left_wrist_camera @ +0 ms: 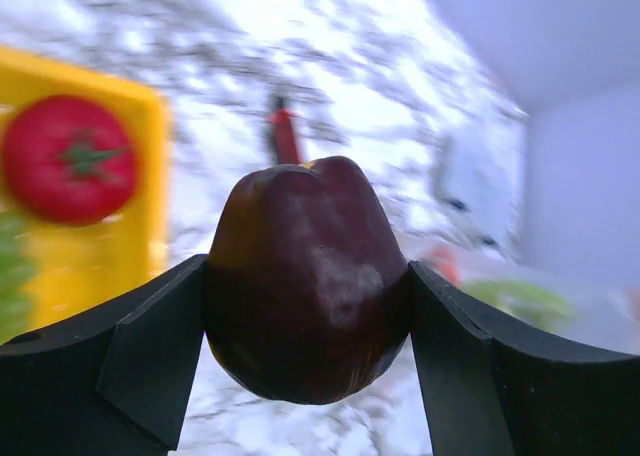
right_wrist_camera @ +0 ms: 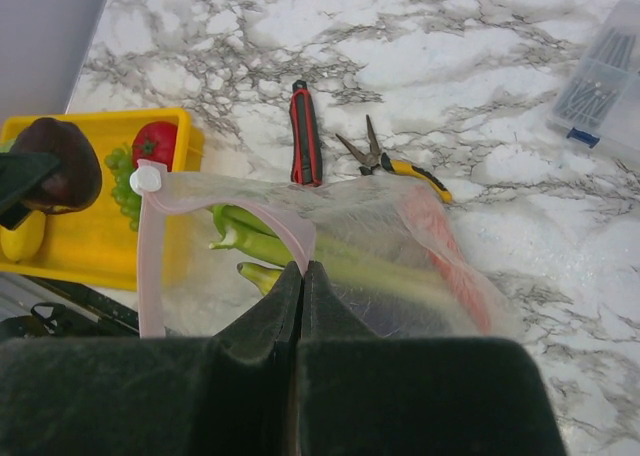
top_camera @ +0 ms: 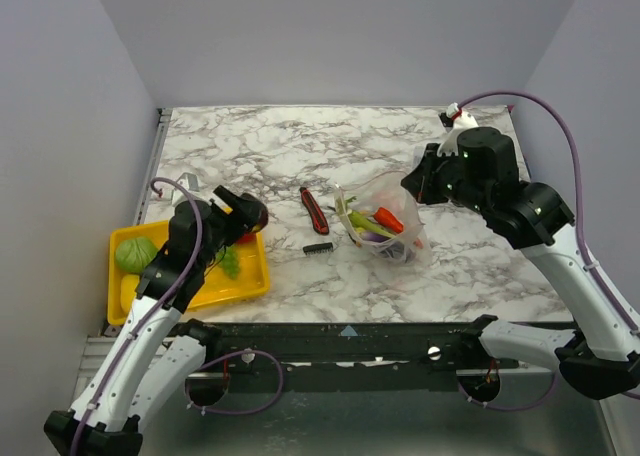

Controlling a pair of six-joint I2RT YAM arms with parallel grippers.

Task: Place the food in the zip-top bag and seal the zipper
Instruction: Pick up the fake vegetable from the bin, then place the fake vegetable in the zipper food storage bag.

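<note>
Grips dark fruit (left_wrist_camera: pixel 300 266) in left tool (left_wrist_camera: pixel 307 316), pinches bag (right_wrist_camera: pixel 400 276) rim in right tool (right_wrist_camera: pixel 302 272); from right wrist only, pliers (right_wrist_camera: pixel 395 159) beyond bag.

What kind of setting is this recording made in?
Likely a robot lab test cell, not a kitchen: a marble-patterned tabletop boxed by plain grey walls, and toy food such as a tomato in a yellow tray.

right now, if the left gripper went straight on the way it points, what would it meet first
Most likely the red utility knife, just past the yellow tray. The left gripper is shut on a dark purple fruit that hides the centre line, so depth is unsure.
</note>
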